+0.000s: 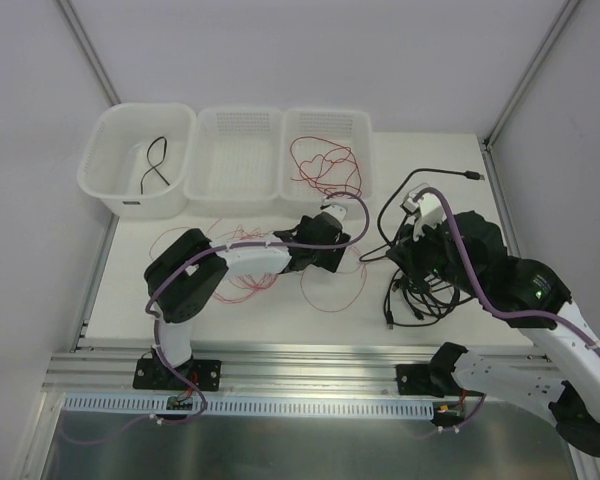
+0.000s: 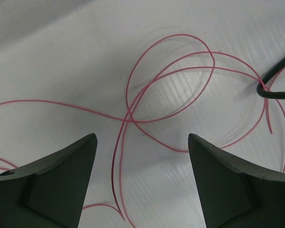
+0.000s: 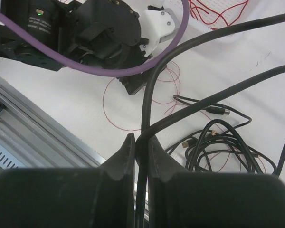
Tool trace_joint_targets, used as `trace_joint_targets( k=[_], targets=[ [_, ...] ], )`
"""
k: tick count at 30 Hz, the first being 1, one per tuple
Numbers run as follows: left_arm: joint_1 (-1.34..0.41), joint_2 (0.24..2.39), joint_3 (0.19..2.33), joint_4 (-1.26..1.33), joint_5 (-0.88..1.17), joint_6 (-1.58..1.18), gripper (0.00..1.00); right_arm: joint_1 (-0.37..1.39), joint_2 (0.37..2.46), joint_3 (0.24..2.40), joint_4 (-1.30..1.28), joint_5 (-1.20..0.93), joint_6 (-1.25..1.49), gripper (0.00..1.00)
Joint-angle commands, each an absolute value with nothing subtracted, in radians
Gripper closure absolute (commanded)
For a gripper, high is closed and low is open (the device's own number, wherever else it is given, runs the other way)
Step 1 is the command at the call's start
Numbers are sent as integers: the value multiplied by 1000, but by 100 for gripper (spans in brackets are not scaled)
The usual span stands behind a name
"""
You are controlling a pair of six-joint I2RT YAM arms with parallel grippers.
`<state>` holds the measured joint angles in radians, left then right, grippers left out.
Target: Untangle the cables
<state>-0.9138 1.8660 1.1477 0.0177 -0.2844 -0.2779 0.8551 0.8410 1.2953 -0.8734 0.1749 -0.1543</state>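
One black cable curves out from the right pincer, clamped between its tips. The left pincer gapes over red loops.

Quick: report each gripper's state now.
Left gripper: open, holding nothing, above loops of red wire.
Right gripper: shut on a black cable.

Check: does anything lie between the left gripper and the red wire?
Nothing visible. The open left gripper faces the red wire loops directly; a black cable lies off to the side.
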Motion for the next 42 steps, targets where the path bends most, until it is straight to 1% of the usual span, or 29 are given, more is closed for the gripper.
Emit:
trace_joint_targets(
  k=[1, 5, 6, 9, 10, 12, 13, 15, 16, 17, 21, 22, 24, 25, 27, 28, 30, 31, 35, 37, 38, 39, 41, 42],
  targets=[
    [-902, 1913, 1230, 28, -270, -281, 23, 853, 819, 1292, -853, 170, -155, 99],
    [-900, 1982, 1270, 28, -261, -298, 30, 851, 815, 1284, -857, 166, -147, 99],
    [-900, 1993, 1275, 28, -259, -301, 34, 853, 808, 1281, -857, 164, -146, 99],
    [-900, 2028, 1273, 25, -270, -322, 40, 851, 801, 1279, -857, 166, -146, 99],
    [-900, 2034, 1270, 25, -275, -334, 46, 853, 801, 1279, -857, 166, -146, 99],
    [-900, 2043, 1252, 23, -285, -344, 53, 851, 798, 1281, -861, 167, -147, 99],
    [-900, 2042, 1243, 21, -290, -351, 64, 851, 796, 1282, -862, 169, -149, 99],
    [-900, 2028, 1209, 21, -319, -359, 78, 853, 793, 1282, -862, 176, -153, 99],
    [-900, 2001, 1195, 20, -333, -364, 95, 853, 790, 1281, -867, 192, -153, 99],
    [-900, 1979, 1163, 20, -345, -362, 100, 850, 788, 1281, -870, 202, -155, 99],
    [-884, 1812, 1065, 5, -428, -354, 100, 851, 776, 1267, -891, 282, -158, 99],
    [-874, 1728, 1048, 5, -460, -348, 100, 850, 775, 1263, -897, 325, -155, 99],
    [-836, 1640, 1002, -64, -492, -344, 100, 842, 772, 1253, -914, 363, -149, 99],
    [-822, 1549, 988, -84, -505, -341, 100, 838, 772, 1252, -920, 398, -146, 99],
    [-777, 1458, 951, -127, -532, -328, 100, 828, 770, 1241, -931, 434, -138, 99],
    [-763, 1374, 940, -141, -543, -313, 100, 818, 772, 1236, -936, 463, -137, 99],
    [-727, 1292, 924, -188, -564, -286, 100, 808, 772, 1230, -948, 504, -130, 99],
    [-720, 1219, 922, -202, -575, -275, 100, 795, 772, 1229, -950, 515, -129, 99],
    [-707, 1056, 939, -262, -609, -224, 100, 733, 796, 1206, -965, 529, -127, 99],
    [-707, 981, 969, -291, -582, -213, 100, 686, 828, 1180, -962, 477, -127, 99],
    [-707, 962, 982, -299, -563, -212, 100, 671, 839, 1167, -948, 441, -129, 98],
    [-707, 933, 995, -310, -519, -207, 100, 643, 879, 1151, -946, 358, -130, 91],
    [-709, 914, 1026, -333, -485, -203, 100, 632, 920, 1138, -943, 302, -120, 85],
    [-709, 902, 1034, -339, -467, -196, 100, 632, 939, 1129, -939, 261, -112, 76]
  ],
)
